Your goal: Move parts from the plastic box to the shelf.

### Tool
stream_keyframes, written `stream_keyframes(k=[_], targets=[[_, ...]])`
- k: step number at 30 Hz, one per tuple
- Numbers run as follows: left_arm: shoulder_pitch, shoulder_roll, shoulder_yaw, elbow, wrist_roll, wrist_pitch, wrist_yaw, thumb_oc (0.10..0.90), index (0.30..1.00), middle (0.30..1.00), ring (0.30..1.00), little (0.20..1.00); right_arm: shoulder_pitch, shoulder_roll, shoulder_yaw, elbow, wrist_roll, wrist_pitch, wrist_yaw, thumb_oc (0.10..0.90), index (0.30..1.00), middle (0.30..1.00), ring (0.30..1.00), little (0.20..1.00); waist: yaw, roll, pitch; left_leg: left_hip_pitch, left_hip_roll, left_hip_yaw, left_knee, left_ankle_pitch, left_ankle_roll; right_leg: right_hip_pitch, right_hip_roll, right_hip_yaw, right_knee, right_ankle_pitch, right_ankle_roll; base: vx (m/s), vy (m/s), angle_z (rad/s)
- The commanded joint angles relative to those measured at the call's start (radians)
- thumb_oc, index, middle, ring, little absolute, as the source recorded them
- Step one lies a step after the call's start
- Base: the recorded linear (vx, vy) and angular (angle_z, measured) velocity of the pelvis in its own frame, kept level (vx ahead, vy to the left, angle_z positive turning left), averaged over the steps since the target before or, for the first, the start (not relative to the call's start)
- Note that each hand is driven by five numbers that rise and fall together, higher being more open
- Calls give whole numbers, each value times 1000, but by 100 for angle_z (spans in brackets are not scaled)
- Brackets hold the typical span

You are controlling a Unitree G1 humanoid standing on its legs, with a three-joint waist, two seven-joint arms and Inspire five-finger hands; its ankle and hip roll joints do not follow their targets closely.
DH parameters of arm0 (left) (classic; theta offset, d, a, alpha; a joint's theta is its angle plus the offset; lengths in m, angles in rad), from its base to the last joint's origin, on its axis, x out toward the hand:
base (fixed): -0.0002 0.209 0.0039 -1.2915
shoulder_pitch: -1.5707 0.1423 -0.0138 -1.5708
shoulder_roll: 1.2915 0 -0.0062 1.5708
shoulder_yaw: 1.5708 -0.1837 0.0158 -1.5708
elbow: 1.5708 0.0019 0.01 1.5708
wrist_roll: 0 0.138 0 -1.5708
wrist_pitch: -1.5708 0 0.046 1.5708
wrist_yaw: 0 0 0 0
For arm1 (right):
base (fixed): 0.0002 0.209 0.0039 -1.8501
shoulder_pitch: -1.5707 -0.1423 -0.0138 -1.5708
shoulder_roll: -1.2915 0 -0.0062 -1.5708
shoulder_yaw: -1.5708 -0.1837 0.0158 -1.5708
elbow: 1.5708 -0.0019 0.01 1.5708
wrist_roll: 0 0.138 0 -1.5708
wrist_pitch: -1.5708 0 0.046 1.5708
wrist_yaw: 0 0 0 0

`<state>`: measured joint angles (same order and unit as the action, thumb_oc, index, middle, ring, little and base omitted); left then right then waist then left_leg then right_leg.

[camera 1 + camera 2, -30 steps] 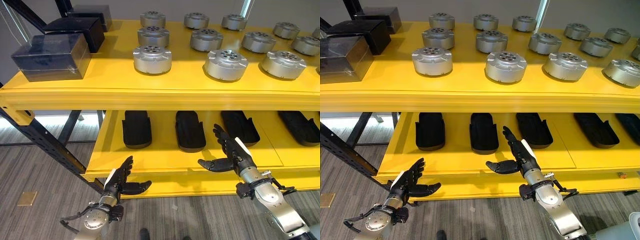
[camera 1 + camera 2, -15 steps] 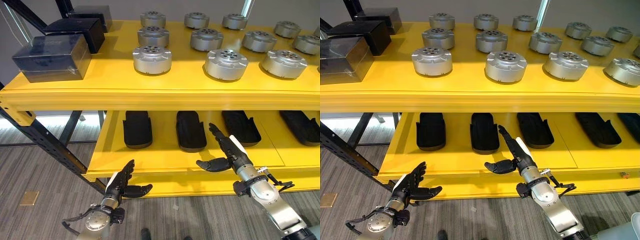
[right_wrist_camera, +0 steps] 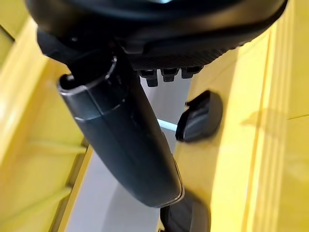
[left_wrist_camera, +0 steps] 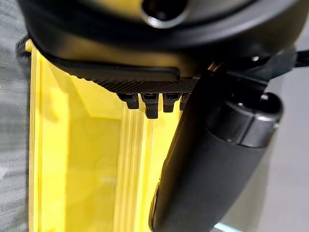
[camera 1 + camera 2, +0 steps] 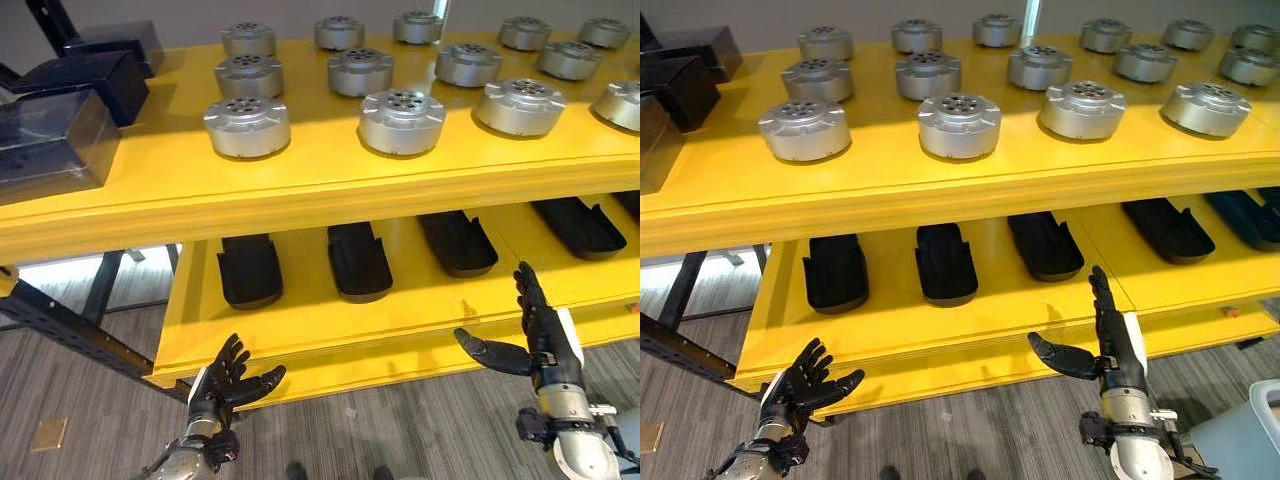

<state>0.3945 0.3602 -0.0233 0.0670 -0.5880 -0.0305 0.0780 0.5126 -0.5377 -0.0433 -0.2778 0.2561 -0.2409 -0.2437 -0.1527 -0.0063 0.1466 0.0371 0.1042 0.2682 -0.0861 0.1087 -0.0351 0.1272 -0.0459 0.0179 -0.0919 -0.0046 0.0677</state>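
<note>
Since the earlier frame the right hand [image 5: 1118,345] has drawn back from above the lower shelf [image 5: 970,315] to just off its front edge, fingers straight, holding nothing. Left hand [image 5: 800,385] hangs below that shelf's front left corner, fingers spread, empty. Silver parts [image 5: 958,124] stand in rows on the upper shelf [image 5: 940,185]; black trays [image 5: 945,262] line the lower one.

The shelf [image 5: 300,185] carries round parts [image 5: 401,121] in rows along its upper level, with boxes [image 5: 45,140] at that level's left end. Beneath, on its lower level, trays [image 5: 358,262] lie side by side. Both open hands, left [image 5: 225,383] and right [image 5: 540,335], hang before the shelf's lower front edge.
</note>
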Motion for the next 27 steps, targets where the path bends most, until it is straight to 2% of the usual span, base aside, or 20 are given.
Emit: stream_keyframes(k=[1,2,4,5,10,17,23,27], targets=[[-52,27,18,14,-45,-45,-48,900,1000,1000,1000,1000,-89,-19,-69,-103,80,-151,34,900,1000,1000,1000,1000,-15,-41,-10,90,82,12,-1,-90,-44,-44,-80,-108,5,59,87,-10,14,-3],[-47,26,20,16,-31,-80,-43,900,1000,1000,1000,1000,-78,-19,-71,-86,105,-150,39,900,1000,1000,1000,1000,-18,-40,-10,91,82,14,-1,-90,-43,-45,-80,-106,5,59,87,0,0,0],[-38,32,25,15,-30,-87,-53,900,1000,1000,1000,1000,-58,-14,-79,-63,126,-155,63,900,1000,1000,1000,1000,-22,-41,-11,91,81,15,-1,-90,-43,-45,-79,-104,5,60,88,0,0,0],[-32,36,27,14,-73,-58,-106,900,1000,1000,1000,1000,-43,-15,-80,-48,134,-162,86,900,1000,1000,1000,1000,-24,-40,-10,91,81,17,-1,-89,-43,-46,-80,-102,5,61,89,0,0,0],[-22,45,12,-4,-105,-30,-132,900,1000,1000,1000,1000,-41,-20,-62,-30,202,-143,122,900,1000,1000,1000,1000,-24,-37,-8,90,79,15,-1,-89,-42,-47,-78,-102,5,58,86,0,0,0],[-13,51,-12,-8,-121,-20,-157,900,1000,1000,1000,1000,-43,-7,-29,-4,270,-101,157,900,1000,1000,1000,1000,-20,-36,-15,90,81,14,-1,-87,-44,-45,-77,-106,5,57,87,0,0,0],[-13,57,-24,-13,-128,-9,-165,900,1000,1000,1000,1000,-47,4,0,29,318,-12,170,900,1000,1000,1000,1000,-18,-38,-16,91,81,14,-1,-87,-43,-44,-77,-109,5,57,84,0,0,0],[-13,60,-25,-12,-128,-11,-172,900,1000,1000,1000,1000,-46,7,8,38,318,-14,174,900,1000,1000,1000,1000,-18,-38,-17,91,80,15,-1,-88,-42,-43,-77,-110,5,56,83,0,0,0]])
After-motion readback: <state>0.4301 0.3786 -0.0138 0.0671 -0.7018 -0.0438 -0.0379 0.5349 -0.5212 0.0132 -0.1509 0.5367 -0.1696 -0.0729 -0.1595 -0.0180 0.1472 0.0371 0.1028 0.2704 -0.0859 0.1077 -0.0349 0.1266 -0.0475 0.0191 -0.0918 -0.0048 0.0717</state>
